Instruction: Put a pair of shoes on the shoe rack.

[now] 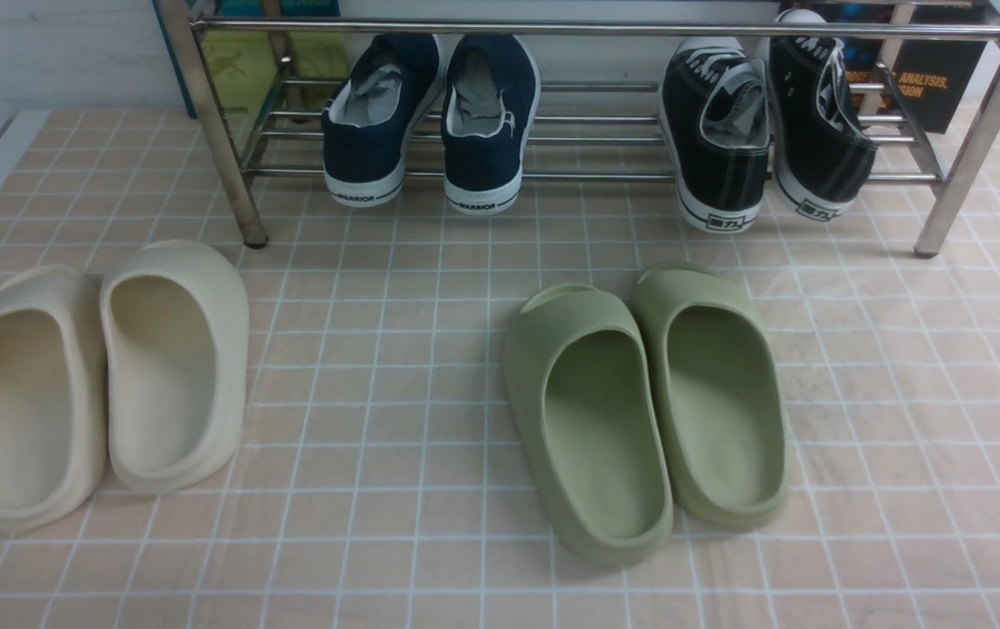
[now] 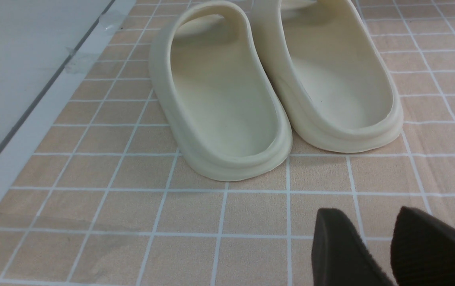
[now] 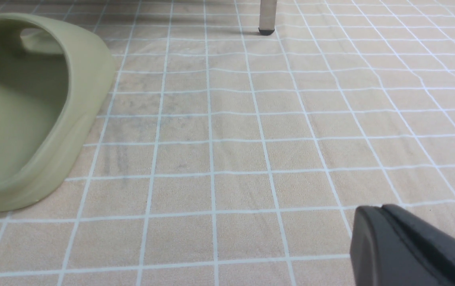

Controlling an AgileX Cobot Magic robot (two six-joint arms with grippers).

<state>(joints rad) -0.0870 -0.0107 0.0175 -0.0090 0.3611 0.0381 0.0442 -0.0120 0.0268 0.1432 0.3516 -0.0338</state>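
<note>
Two black canvas low-top sneakers (image 1: 762,122) with white soles and white laces stand on the lower shelf of the chrome-steel shoe rack (image 1: 220,131), in the upper right of the front view. Their heels point toward the camera and hang over the front rod; the two shoes sit just beside each other, the right-hand one tilted a little outward. On the same shelf, near the upper middle of the frame, is a pair of navy blue lace-up sneakers (image 1: 434,118) with "WARRIOR" printed on the white heels, well apart from the black pair.

On the peach tiled floor mat (image 1: 377,367) in front of the rack lie two pairs of foam slides. The cream foam slides (image 1: 98,376) (image 2: 275,79) are at the lower left of the front view, side by side and touching. The green foam slides (image 1: 648,402) are right of centre, also touching each other; one of them (image 3: 28,111) fills the left edge of the right wrist view.

The left gripper (image 2: 374,246) shows at the bottom right of its wrist view, its dark fingers (image 2: 338,250) set apart with a strip of floor visible between them, holding nothing, near the heel of the cream slides. The right gripper (image 3: 382,210) appears at the lower right of its own view with its fingers pressed together and empty, above bare mat. A rack leg (image 3: 268,18) stands at the top of that view.
</note>
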